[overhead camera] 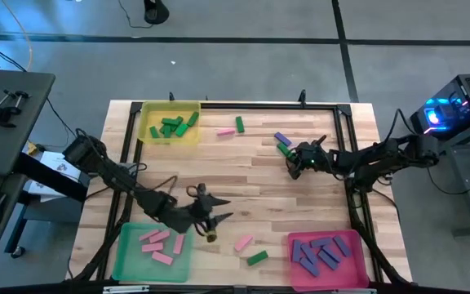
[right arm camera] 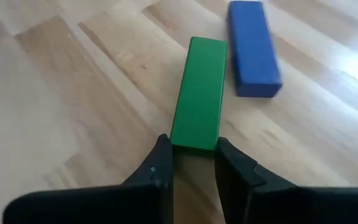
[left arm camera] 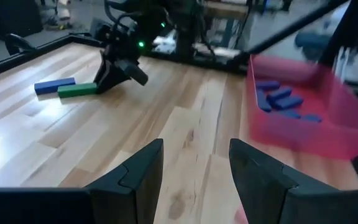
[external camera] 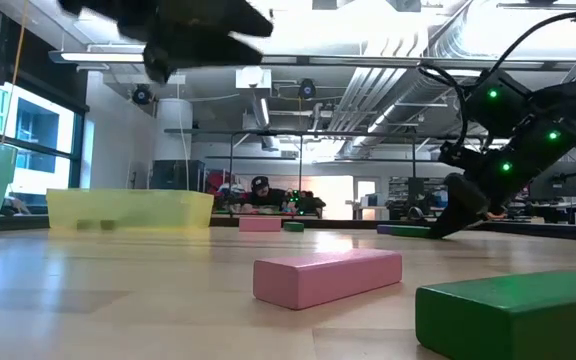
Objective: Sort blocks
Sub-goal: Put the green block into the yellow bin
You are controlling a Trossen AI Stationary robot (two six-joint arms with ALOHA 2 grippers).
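Observation:
My right gripper is down at the table right of centre, shut on a green block that lies flat. A blue block lies just beside it. My left gripper hovers open above the near middle of the table, right of the green tray, and holds nothing; its fingers frame bare wood. A loose pink block and a green block lie near the front edge. Another pink block and green block lie near the far edge. My right gripper pinches the green block by its near end, one fingertip on each long side, only at the free ends of the fingers. The fingers run along the block's length, slanting down from the table's right. The block lies flat on the table.
The yellow tray at the far left holds green blocks. The green tray at the near left holds pink blocks, and the pink-red tray at the near right holds blue ones. A black frame rail runs along the far edge. Bare wood lies mid-table.

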